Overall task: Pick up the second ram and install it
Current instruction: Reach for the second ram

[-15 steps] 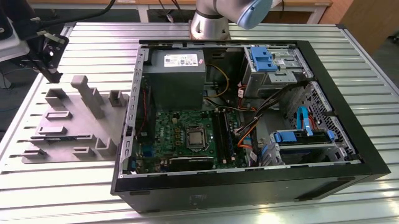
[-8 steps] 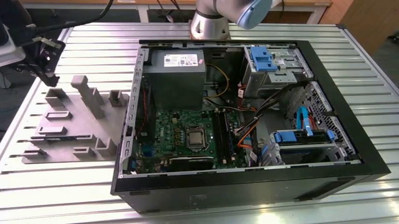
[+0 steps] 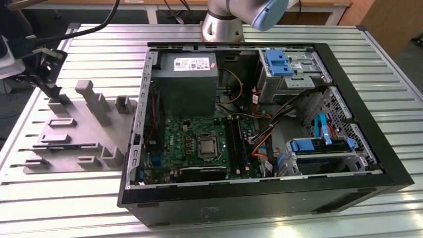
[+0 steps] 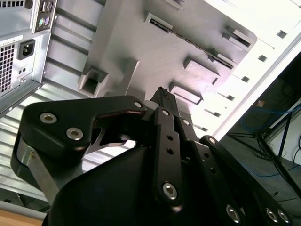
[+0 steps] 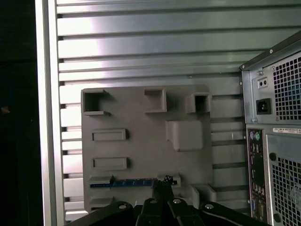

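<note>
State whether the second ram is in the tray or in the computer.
In the tray: in the first wrist view the second ram lies in one of its slots, outside the computer.

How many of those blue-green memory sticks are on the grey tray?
1. The second ram lies in a long slot near the grey tray's edge, in the first wrist view. The gripper could hide others.

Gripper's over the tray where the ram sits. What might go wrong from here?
The gripper lines up near one end of the second ram, not its middle; an off-centre grip may tilt it. Raised blocks on the grey tray stand close and may get struck. Cables beside the memory slots might snag it.
</note>
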Controlling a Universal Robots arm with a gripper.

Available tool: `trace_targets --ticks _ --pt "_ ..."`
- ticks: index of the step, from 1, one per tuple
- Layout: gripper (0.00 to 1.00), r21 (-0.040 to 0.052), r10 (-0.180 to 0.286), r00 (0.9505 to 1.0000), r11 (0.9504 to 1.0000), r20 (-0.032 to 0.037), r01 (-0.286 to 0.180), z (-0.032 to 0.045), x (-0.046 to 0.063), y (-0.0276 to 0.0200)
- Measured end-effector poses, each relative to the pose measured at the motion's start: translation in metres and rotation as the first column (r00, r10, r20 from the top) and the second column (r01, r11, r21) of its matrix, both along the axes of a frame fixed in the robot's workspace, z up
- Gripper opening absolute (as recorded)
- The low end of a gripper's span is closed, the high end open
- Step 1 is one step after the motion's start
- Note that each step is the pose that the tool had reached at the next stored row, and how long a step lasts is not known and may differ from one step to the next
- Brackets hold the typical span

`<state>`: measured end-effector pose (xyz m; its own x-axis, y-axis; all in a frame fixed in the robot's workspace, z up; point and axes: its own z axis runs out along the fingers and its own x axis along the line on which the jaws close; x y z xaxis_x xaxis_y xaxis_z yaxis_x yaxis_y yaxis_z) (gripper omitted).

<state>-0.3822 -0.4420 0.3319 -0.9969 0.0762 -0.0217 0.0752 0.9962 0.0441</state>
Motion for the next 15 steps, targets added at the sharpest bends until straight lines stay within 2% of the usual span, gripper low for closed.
trace_targets --ticks 15 --pt "0.11 0.0000 0.000 1.0000 1.0000 -0.0044 0.000 -0.0231 -0.009 -0.0124"
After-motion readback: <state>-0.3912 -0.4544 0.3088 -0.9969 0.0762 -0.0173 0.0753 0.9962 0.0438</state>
